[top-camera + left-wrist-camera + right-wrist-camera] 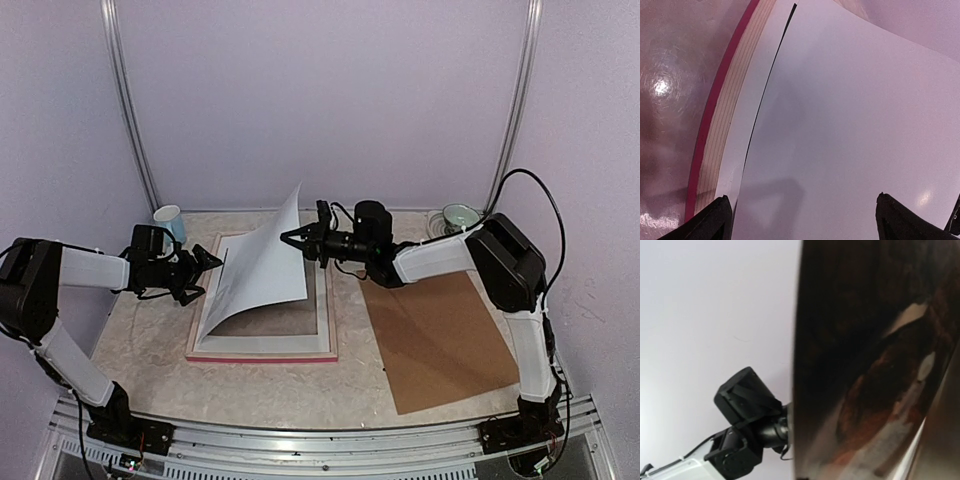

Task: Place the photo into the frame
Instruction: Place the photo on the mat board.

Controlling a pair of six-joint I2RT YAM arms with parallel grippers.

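Photo (260, 265) standing on edge and bowed over the frame (300, 346), white back toward the top camera, lower left part down along the frame's left rail, upper corner curling high before the back wall. Frame flat on the table (150, 350), pale side up, pink showing along the near edge. Right gripper (290, 240) pinched closed on the photo's right edge, about mid-height; from the right wrist, the dark reddish-brown printed side, close and blurred, own fingers out of sight. Left gripper (212, 270) spread wide just beside the frame's left rail; from its wrist, both fingers (715, 220) far apart at the bottom corners, white sheet across the gap. Brown backing board (440, 335) flat to the right of the frame. Blue cup (170, 222) at the far left, pale cup on a saucer (458, 216) at the far right.
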